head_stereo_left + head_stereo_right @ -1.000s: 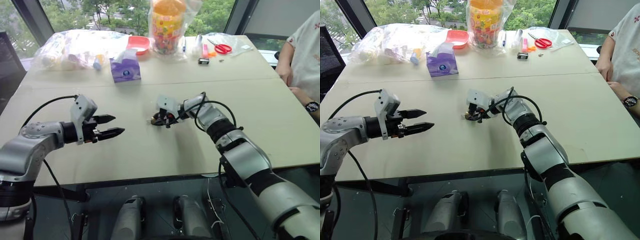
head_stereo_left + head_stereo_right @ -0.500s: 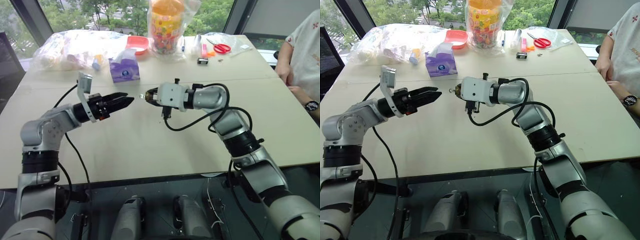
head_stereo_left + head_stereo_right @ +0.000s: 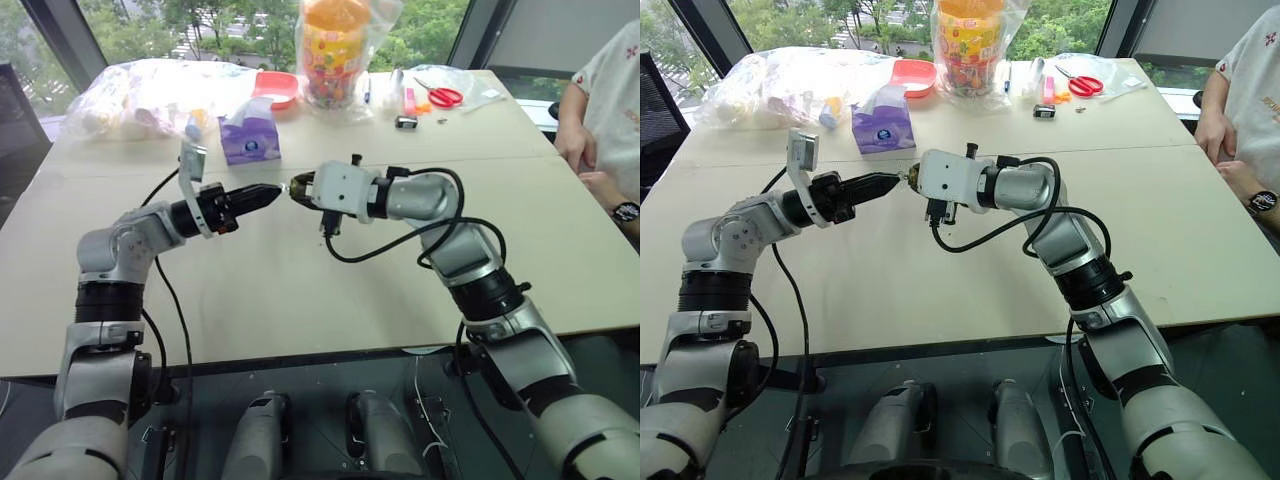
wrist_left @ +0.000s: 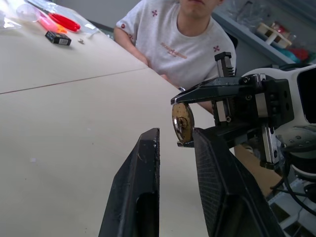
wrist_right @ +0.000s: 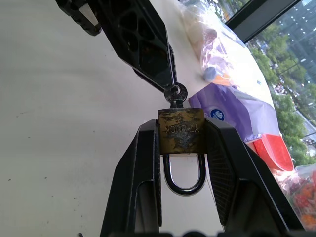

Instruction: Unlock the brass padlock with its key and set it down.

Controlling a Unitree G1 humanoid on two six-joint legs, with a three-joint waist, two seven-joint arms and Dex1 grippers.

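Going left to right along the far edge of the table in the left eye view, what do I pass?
Clear plastic bags → purple tissue box → red dish → bagged orange jar → red scissors → seated person.

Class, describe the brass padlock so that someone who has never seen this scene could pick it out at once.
Start at the beige table and find the two robot arms meeting above its middle. The right gripper is shut on the brass padlock, a small yellowish block with its silvery U-shaped shackle pointing back between the fingers. The key sticks out of its other end, right at the left gripper; nothing else there is brass.
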